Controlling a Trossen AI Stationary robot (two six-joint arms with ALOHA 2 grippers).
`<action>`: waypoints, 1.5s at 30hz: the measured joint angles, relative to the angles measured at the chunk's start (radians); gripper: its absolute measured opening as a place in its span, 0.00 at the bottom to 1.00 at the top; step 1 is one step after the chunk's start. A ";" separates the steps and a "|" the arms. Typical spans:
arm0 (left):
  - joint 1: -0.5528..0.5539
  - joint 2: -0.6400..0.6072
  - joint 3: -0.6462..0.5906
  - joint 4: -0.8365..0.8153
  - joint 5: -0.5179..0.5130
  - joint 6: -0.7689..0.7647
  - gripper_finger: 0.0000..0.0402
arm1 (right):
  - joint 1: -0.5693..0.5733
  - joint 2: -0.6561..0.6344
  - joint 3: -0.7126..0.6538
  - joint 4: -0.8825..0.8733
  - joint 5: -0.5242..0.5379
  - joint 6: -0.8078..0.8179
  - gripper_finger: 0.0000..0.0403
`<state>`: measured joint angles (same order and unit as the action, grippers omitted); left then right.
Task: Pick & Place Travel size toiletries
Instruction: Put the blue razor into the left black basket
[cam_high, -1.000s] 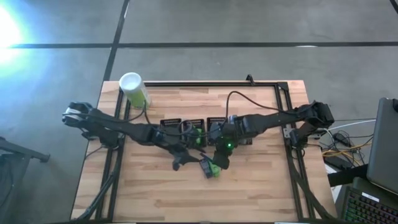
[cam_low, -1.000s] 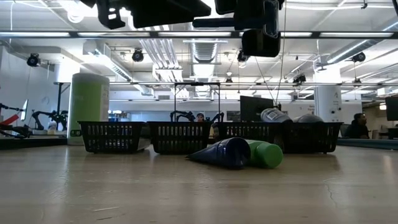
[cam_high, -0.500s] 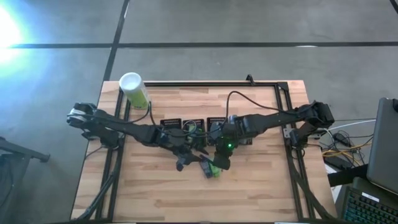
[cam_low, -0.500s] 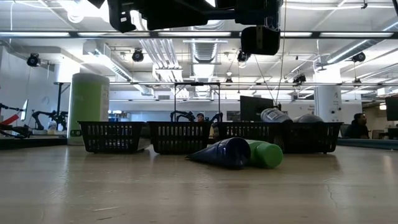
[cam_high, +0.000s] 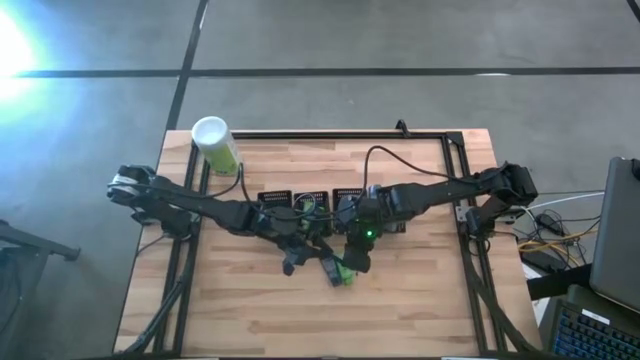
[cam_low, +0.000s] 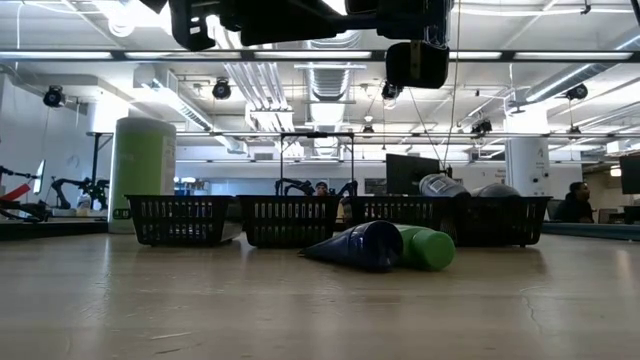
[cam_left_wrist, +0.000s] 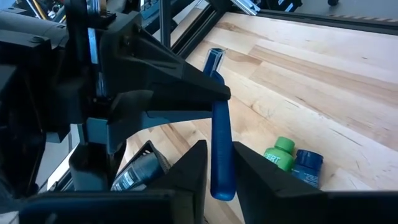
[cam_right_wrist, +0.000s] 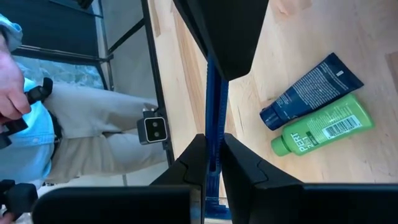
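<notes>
Seen from above, my left gripper (cam_high: 291, 262) and right gripper (cam_high: 357, 257) flank two toiletry tubes, one dark blue (cam_high: 329, 268), one green (cam_high: 343, 274), before four mesh trays (cam_high: 275, 199). At table height, both tubes lie touching. Each wrist camera shows fingers pinching one thin blue razor (cam_left_wrist: 219, 130), (cam_right_wrist: 212, 124).

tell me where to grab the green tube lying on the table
Grip the green tube across its flat body mid-length, coming straight down from above. It lies on its side, touching the dark blue tube along one edge, so the fingers likely must wedge between them.
</notes>
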<state>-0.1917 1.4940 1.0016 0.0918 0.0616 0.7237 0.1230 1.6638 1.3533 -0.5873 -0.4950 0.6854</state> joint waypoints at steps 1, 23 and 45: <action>0.000 0.000 0.000 -0.003 0.000 -0.001 0.18 | 0.000 0.000 0.000 0.000 0.000 0.000 0.06; 0.000 -0.002 -0.010 -0.104 -0.121 -0.043 0.10 | -0.014 -0.006 0.000 0.000 0.004 0.079 0.48; -0.007 -0.117 -0.132 -0.169 -0.250 -0.347 0.10 | -0.014 -0.224 0.000 -0.150 0.700 0.095 0.90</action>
<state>-0.1988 1.3770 0.8700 -0.0775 -0.1883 0.3770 0.1085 1.4394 1.3529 -0.7370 0.2048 0.7805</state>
